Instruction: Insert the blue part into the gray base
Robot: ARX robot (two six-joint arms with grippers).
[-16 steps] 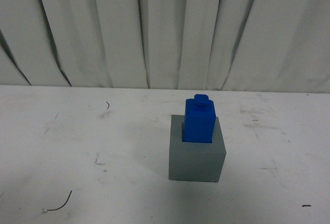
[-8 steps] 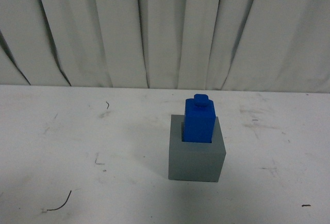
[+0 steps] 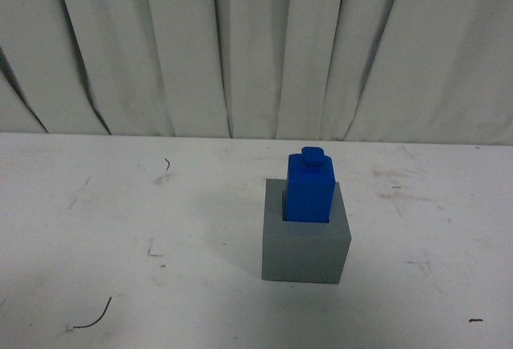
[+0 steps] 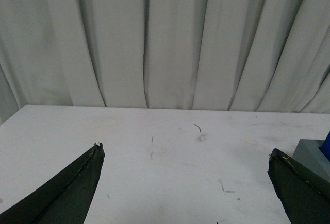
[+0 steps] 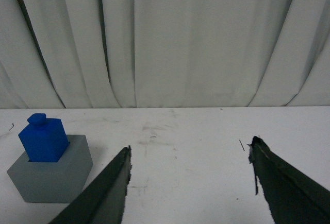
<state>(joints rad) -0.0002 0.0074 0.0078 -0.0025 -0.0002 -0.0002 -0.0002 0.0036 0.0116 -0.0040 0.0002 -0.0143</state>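
The blue part (image 3: 311, 188) stands upright in the recess of the gray base (image 3: 306, 251), a little right of the table's middle in the front view. Its upper half and top knob rise above the rim. Neither arm shows in the front view. My left gripper (image 4: 185, 152) is open and empty over bare table; a corner of the gray base (image 4: 312, 154) and a sliver of blue show past one finger. My right gripper (image 5: 190, 149) is open and empty, apart from the blue part (image 5: 44, 137) in the gray base (image 5: 51, 175).
The white table (image 3: 120, 229) carries scuff marks and a thin dark thread (image 3: 92, 318) near its front left. A pleated white curtain (image 3: 256, 44) hangs along the back edge.
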